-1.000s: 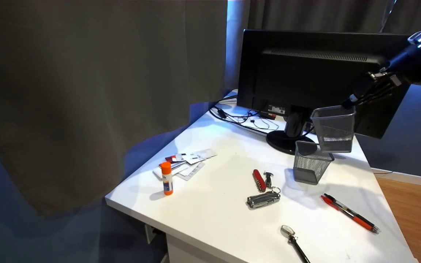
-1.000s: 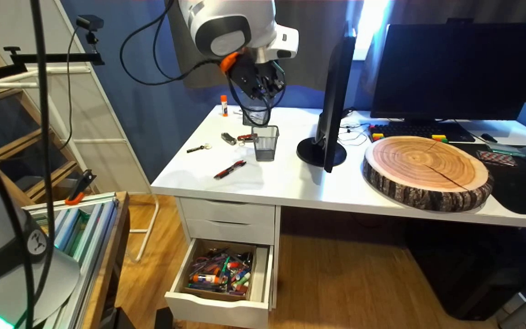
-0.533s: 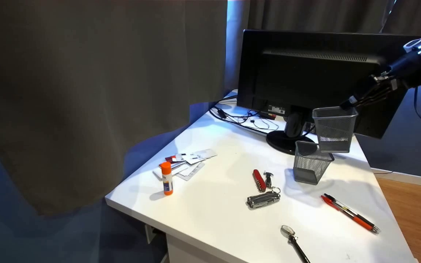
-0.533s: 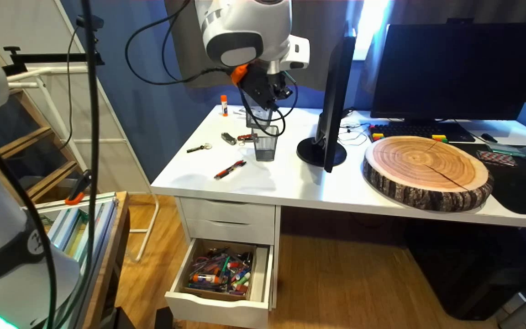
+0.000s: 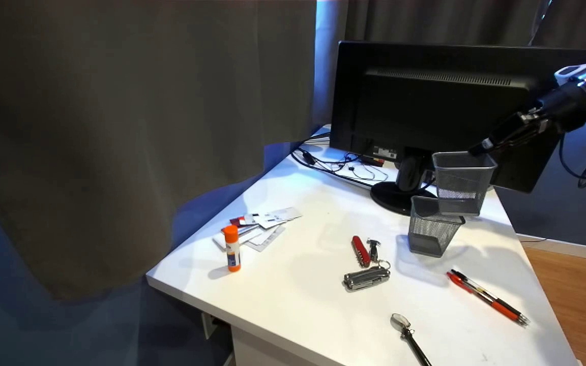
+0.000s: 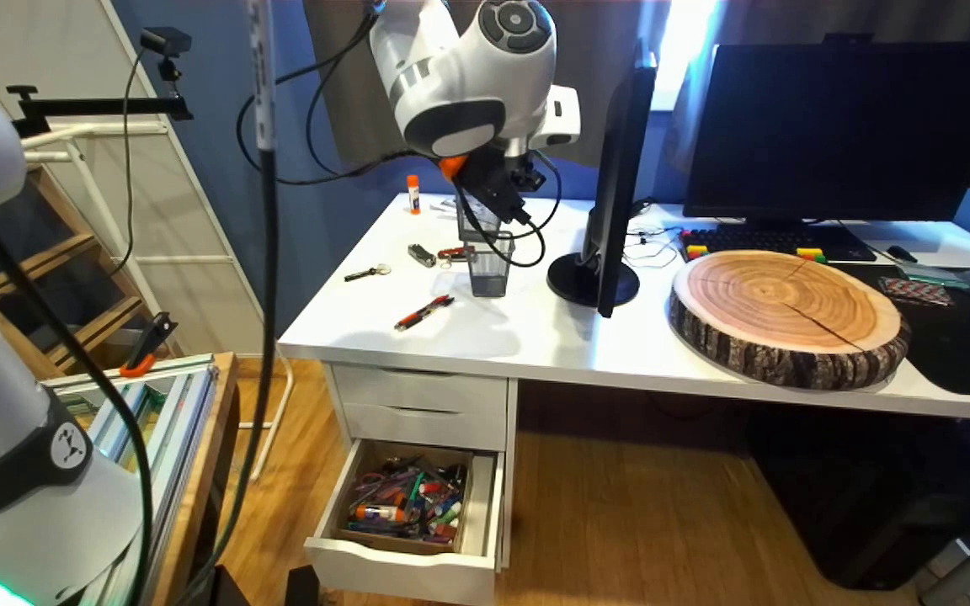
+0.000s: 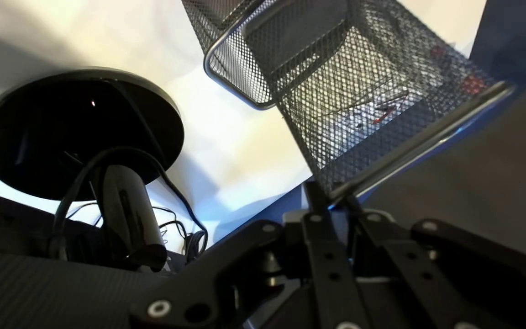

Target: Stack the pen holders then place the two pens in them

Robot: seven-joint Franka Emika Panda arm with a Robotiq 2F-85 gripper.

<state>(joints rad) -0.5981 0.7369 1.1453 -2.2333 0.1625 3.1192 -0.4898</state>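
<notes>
My gripper (image 7: pixel 334 194) is shut on the rim corner of a dark grey mesh pen holder (image 5: pixel 463 183), which hangs mouth up above the desk. Below it the lower pen holder (image 5: pixel 431 236) stands on the white desk, also mouth up. In both exterior views the held holder's base overlaps the lower one's rim; I cannot tell whether they touch. The wrist view shows the held mesh passing in front of the lower holder's rim (image 7: pixel 226 82). Two pens (image 5: pixel 489 299), with red and black parts, lie side by side on the desk, nearer its edge.
A black monitor (image 5: pixel 445 101) on a round base stands close behind the holders. A red pocket knife (image 5: pixel 360 251), a silver multitool (image 5: pixel 367 278), a black-handled tool (image 5: pixel 410 338), cards (image 5: pixel 272 218) and a glue stick (image 5: pixel 232 249) lie or stand around. A drawer (image 6: pixel 409 564) is pulled out below.
The arm has come down slightly with the held pen holder, whose base has drawn nearer to the lower holder's mouth. The lower holder and the pens have stayed put.
</notes>
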